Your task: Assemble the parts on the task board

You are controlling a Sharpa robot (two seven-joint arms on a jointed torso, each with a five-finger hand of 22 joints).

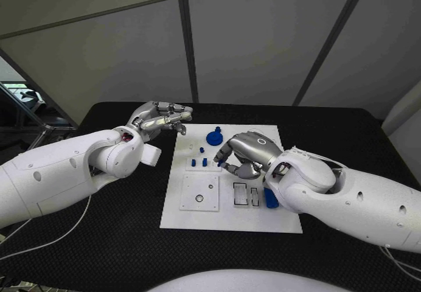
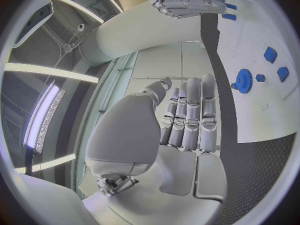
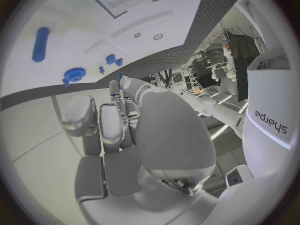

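The white task board (image 1: 230, 213) lies in the middle of the table. A blue gear (image 1: 215, 135) stands near its far edge, with two small blue parts (image 1: 200, 162) and a tiny one (image 1: 201, 149) just in front of it. A blue peg (image 1: 271, 198) lies by my right forearm. My right hand (image 1: 244, 155) hovers over the board's middle with its fingers curled. In the right wrist view a sliver of blue (image 3: 120, 76) shows at its fingertips (image 3: 115, 85); whether it is pinched is unclear. My left hand (image 1: 162, 117) is off the board's far left corner, its fingers (image 2: 187, 115) straight and holding nothing.
A square white plate (image 1: 200, 191) with a small hole sits on the board's near left. Two narrow rectangular slots (image 1: 246, 194) lie beside it. Black table (image 1: 105, 243) surrounds the board on all sides.
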